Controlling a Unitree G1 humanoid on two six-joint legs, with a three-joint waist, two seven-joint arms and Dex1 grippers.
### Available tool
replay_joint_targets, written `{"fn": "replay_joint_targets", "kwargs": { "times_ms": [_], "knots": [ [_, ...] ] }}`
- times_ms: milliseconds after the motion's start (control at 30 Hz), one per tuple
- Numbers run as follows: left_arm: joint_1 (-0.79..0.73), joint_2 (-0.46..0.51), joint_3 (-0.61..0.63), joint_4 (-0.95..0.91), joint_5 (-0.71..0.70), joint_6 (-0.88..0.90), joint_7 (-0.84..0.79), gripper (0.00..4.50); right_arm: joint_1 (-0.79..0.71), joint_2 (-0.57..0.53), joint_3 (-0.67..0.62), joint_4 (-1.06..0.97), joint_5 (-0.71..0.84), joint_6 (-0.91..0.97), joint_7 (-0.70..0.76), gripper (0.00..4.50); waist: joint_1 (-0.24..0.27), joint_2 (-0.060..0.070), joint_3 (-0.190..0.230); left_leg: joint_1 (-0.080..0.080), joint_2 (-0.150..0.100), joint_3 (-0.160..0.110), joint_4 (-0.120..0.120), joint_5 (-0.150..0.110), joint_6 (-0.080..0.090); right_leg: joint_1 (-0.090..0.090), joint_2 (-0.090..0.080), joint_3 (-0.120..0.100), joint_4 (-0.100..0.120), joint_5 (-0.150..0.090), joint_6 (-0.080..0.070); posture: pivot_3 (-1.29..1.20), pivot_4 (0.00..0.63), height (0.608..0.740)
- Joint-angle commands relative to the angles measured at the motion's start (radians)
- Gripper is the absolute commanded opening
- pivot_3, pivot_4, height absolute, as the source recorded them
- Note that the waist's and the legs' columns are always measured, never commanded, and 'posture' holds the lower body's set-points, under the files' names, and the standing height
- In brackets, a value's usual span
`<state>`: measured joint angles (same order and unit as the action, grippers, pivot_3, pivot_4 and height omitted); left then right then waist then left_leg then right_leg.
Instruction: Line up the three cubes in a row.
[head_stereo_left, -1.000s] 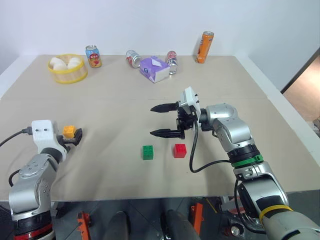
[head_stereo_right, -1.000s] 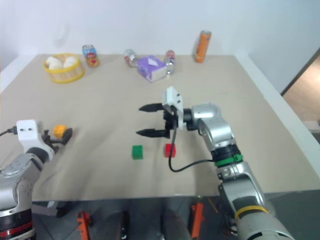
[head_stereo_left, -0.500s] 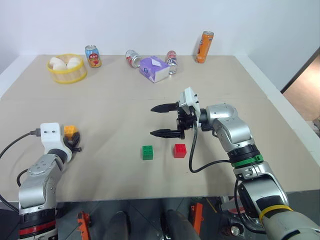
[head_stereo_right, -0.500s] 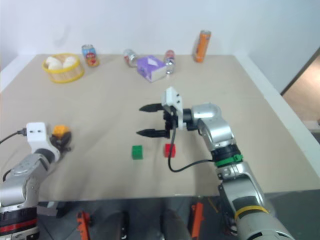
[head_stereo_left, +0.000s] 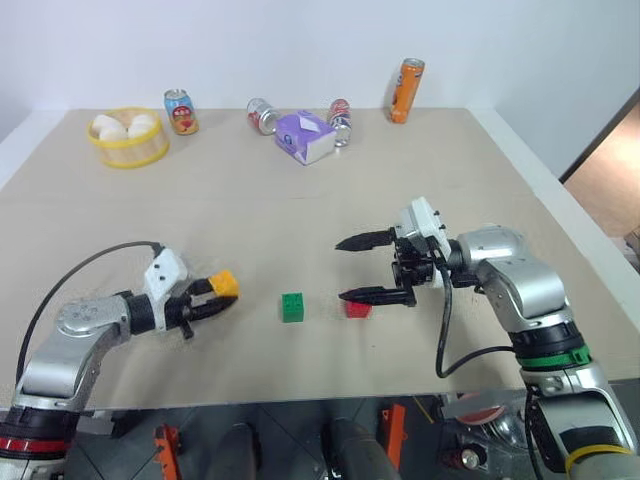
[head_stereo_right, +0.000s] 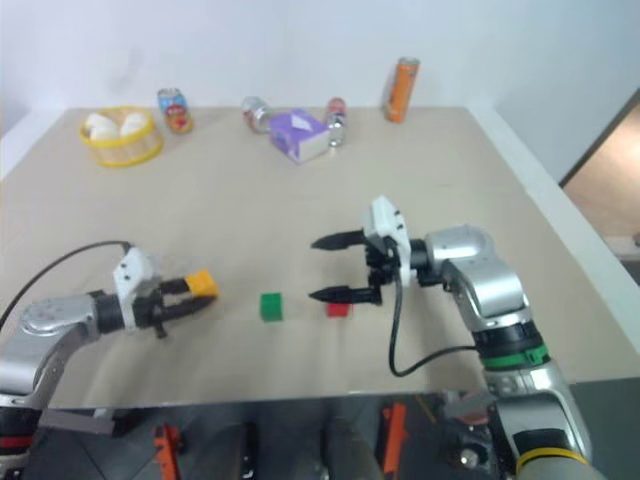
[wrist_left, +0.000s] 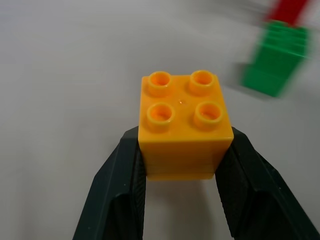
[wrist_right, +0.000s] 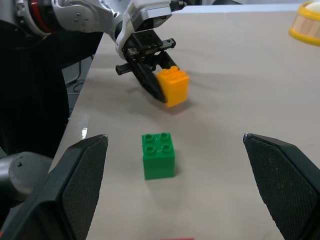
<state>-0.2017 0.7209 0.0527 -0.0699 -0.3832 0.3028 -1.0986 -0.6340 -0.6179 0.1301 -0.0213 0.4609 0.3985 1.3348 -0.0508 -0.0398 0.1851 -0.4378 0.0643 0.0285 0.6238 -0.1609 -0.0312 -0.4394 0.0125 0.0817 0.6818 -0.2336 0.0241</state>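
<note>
With the left gripper (head_stereo_left: 218, 296) clamped on the yellow-orange cube (head_stereo_left: 225, 283) just left of the green cube (head_stereo_left: 293, 306), and the right gripper (head_stereo_left: 352, 268) spread wide over the red cube (head_stereo_left: 357, 309), the next move is likely setting it down in line.

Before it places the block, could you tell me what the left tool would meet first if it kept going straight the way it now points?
Probably the green cube. The left tool, shut on the orange cube, points across the table toward it, with the red cube just beyond. Whether the line hits the green cube squarely is unclear.
</note>
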Motion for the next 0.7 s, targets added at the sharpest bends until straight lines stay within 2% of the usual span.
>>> {"fn": "replay_joint_targets", "kwargs": {
  "times_ms": [33,133,300,700],
  "knots": [
    [-0.086,0.037,-0.045,0.076,0.007,-0.076,-0.144,1.35,0.016,-0.016,-0.051,-0.095,0.036,0.022,-0.038,4.5,0.003,0.0,0.0,0.0,0.0,-0.001,-0.001,0.0,0.0,0.0,0.001,0.0,0.0,0.0,0.0,0.0,0.15,0.74],
    [-0.172,0.047,-0.11,0.18,0.044,-0.127,-0.254,1.35,0.055,-0.033,-0.073,-0.153,0.046,0.044,-0.072,4.5,0.004,0.0,0.0,0.0,0.0,-0.001,-0.001,0.0,0.0,0.0,0.001,-0.001,0.0,-0.001,-0.001,0.0,0.15,0.74],
    [-0.269,0.045,-0.152,0.314,0.079,-0.193,-0.35,1.35,0.11,-0.074,-0.104,-0.225,0.073,0.08,-0.098,4.5,0.004,0.0,0.0,-0.003,-0.002,0.0,0.0,0.0,0.0,0.0,-0.001,0.001,0.0,-0.002,0.004,0.0,0.15,0.74],
    [-0.314,0.038,-0.179,0.409,0.127,-0.256,-0.419,1.35,0.139,-0.112,-0.124,-0.255,0.099,0.111,-0.132,4.5,0.004,0.0,0.0,-0.002,-0.001,-0.001,0.0,0.0,0.001,0.0,0.0,0.001,0.0,-0.001,0.006,0.0,0.15,0.74]
  ]
}}
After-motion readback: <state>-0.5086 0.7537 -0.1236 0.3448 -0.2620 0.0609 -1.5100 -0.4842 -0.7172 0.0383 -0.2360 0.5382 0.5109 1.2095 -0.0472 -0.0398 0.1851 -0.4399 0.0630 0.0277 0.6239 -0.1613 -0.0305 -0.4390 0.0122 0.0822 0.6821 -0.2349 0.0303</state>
